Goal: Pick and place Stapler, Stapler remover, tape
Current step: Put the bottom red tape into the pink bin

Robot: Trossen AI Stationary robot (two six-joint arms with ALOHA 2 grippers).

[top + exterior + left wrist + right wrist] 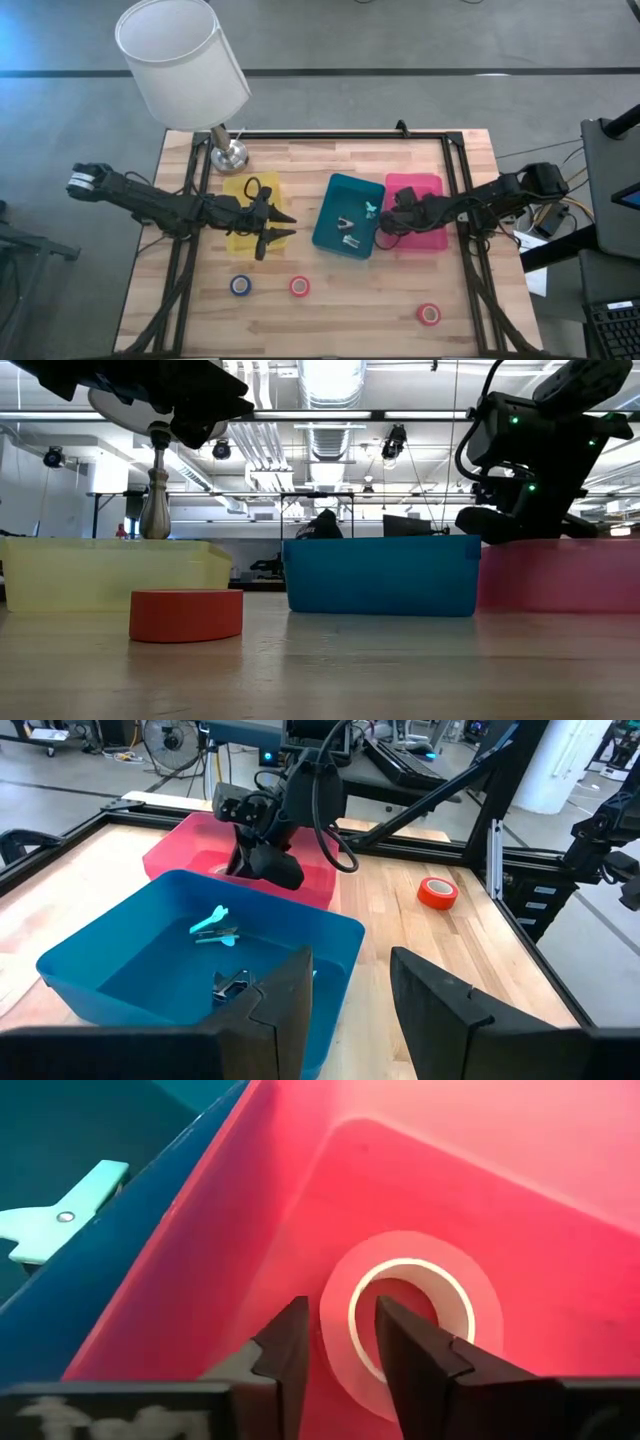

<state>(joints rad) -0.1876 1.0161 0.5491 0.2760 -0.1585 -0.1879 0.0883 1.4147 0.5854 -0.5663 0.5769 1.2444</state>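
In the pink tray (428, 186) a pale pink tape roll (410, 1320) lies flat on the floor. My right gripper (388, 222) reaches down into this tray, open a little, its fingers astride the roll's wall. My left gripper (280, 226) hovers open at the yellow tray's (240, 240) right edge, touching nothing. A black stapler (255, 188) lies in the yellow tray. The blue tray (335, 190) holds a teal staple remover (212, 924) and a darker one (230, 985). A blue roll (240, 285) and two red rolls (300, 286), (429, 314) lie flat on the table. My right gripper (340, 1330) comes slanting down from above with one finger (410, 1350) in the roll's open centre and the other (285, 1345) outside its wall (335, 1315). The roll lies flat on the tray floor. Whether the fingers touch the wall I cannot tell.
A lamp with a white shade (180, 58) stands on its metal base (229, 154) at the table's far left corner, behind the yellow tray. The three trays sit side by side across the middle. A black frame (340, 135) borders the table. Bare wood lies along the near edge between the rolls.
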